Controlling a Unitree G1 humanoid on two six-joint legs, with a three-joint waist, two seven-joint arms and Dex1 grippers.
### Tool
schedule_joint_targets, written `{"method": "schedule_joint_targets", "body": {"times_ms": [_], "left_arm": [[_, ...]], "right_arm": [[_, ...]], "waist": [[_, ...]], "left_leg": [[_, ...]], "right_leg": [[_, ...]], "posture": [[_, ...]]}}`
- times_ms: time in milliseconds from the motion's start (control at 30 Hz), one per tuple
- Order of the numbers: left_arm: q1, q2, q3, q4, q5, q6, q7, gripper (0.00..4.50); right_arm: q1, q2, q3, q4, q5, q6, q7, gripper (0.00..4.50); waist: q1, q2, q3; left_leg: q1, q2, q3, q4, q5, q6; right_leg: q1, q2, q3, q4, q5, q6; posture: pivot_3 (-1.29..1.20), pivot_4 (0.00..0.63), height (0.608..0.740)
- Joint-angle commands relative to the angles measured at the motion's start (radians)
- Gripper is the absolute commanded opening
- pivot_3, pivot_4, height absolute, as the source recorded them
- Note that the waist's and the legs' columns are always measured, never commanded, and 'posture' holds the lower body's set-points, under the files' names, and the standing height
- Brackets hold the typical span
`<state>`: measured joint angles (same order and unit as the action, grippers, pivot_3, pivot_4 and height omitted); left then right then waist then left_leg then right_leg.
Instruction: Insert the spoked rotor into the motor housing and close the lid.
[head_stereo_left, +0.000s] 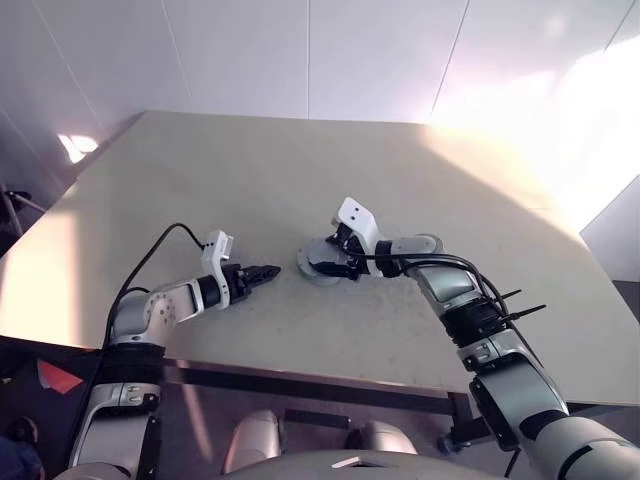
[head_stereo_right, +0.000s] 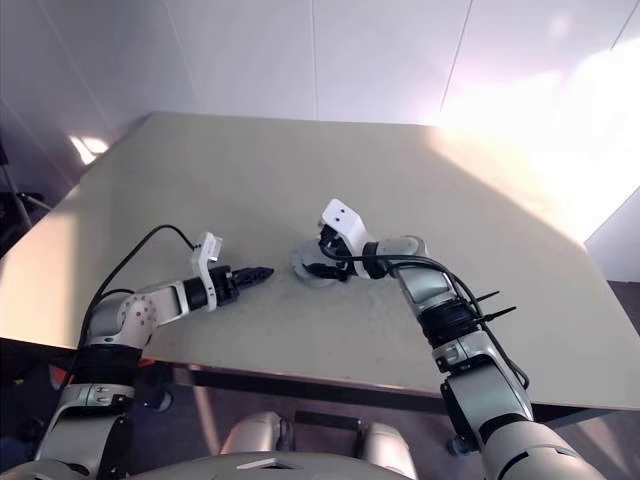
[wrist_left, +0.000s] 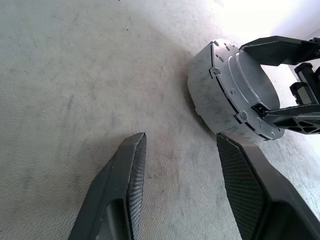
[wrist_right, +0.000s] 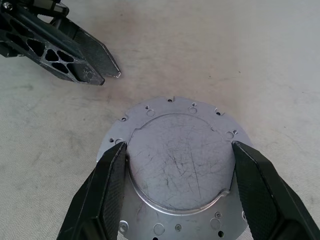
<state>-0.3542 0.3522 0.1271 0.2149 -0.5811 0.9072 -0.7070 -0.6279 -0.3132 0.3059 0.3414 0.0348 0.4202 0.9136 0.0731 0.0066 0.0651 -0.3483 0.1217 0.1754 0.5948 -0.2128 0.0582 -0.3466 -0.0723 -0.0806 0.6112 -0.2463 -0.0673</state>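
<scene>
Both my end effectors over surface: right end effector clamped across housing's raised silver top; left end effector apart, empty, just beside it.

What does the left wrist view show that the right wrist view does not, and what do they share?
Left wrist view: the curved side wall of the round grey metal unit, and the open left end effector from inside, holding nothing. Right wrist view: the unit's scratched flat top and the small holes around its flange. Both: the right end effector clasping the unit's raised centre, on the table.
</scene>
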Motion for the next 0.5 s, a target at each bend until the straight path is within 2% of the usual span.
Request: {"method": "schedule_joint_targets", "body": {"times_ms": [33, 100, 500], "left_arm": [[0.006, -0.012, -0.015, -0.021, -0.008, 0.018, 0.001, 2.37], [0.006, -0.013, -0.015, -0.022, -0.008, 0.019, 0.002, 2.37], [0.025, -0.029, -0.013, -0.047, -0.012, 0.033, 0.015, 2.37]], "right_arm": [[0.01, -0.007, 0.051, 0.06, -0.05, 0.022, -0.004, 3.18], [0.004, -0.004, 0.051, 0.073, -0.051, 0.024, -0.008, 3.18], [-0.052, 0.028, 0.073, 0.186, -0.094, -0.034, -0.062, 3.18]], "waist": [[0.0, 0.0, 0.0], [-0.001, 0.0, 0.0], [-0.007, 0.001, 0.0]], "left_leg": [[0.0, 0.0, 0.0, 0.0, 0.0, 0.0], [0.001, 0.0, 0.0, 0.0, 0.0, 0.0], [0.009, 0.001, 0.0, -0.001, 0.0, -0.001]], "right_leg": [[0.0, 0.0, 0.0, 0.0, 0.0, 0.0], [0.002, 0.0, 0.0, 0.0, -0.003, 0.005], [0.007, 0.0, 0.0, -0.002, -0.004, 0.008]], "posture": [[0.0, 0.0, 0.74], [0.0, 0.0, 0.74], [0.0, 0.0, 0.74]]}}
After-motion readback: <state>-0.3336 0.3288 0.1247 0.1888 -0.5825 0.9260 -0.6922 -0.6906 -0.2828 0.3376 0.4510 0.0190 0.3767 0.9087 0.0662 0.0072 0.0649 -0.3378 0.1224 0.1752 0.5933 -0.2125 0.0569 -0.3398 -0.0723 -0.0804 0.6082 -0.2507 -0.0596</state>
